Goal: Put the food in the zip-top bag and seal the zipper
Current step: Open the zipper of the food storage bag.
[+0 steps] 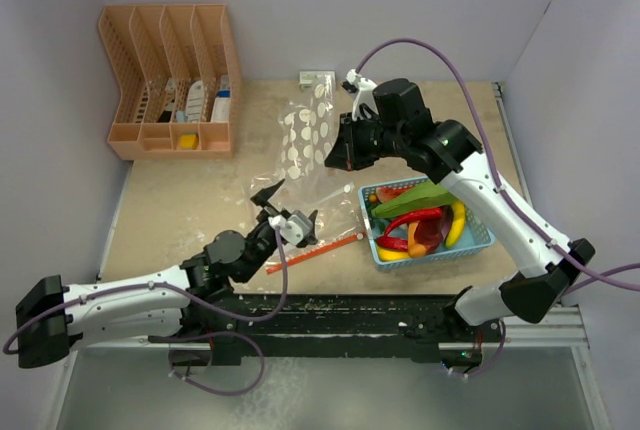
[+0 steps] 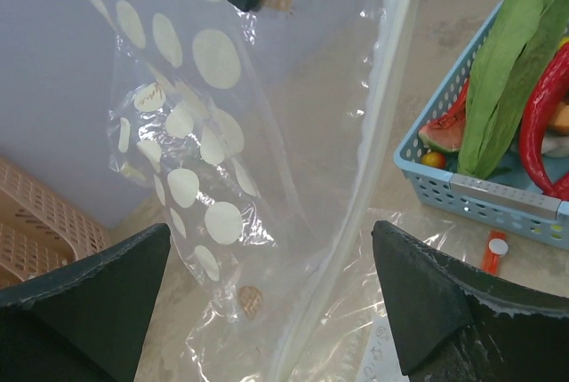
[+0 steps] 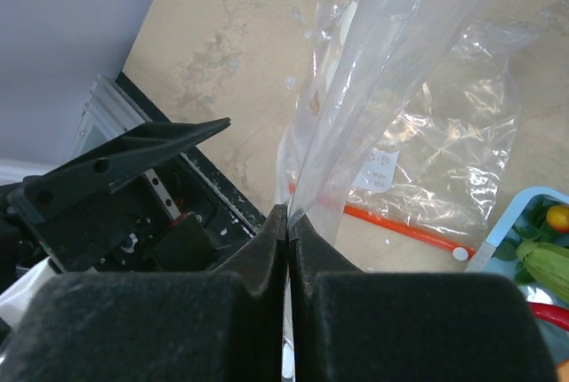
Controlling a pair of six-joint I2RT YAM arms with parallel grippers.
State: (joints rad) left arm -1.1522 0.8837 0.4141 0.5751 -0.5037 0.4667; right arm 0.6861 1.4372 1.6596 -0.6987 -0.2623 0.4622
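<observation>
The zip-top bag, clear with white dots, hangs lifted off the table, and my right gripper is shut on one upper edge of it. In the right wrist view the pads pinch the film. The red-orange zipper lies on the table below, and also shows in the right wrist view. My left gripper stands open in front of the hanging bag, touching nothing. The food lies in the blue basket: green leaves, red chili.
A peach desk organizer stands at the back left. A small packet lies by the back wall. The basket sits right of the bag. The black rail runs along the near table edge.
</observation>
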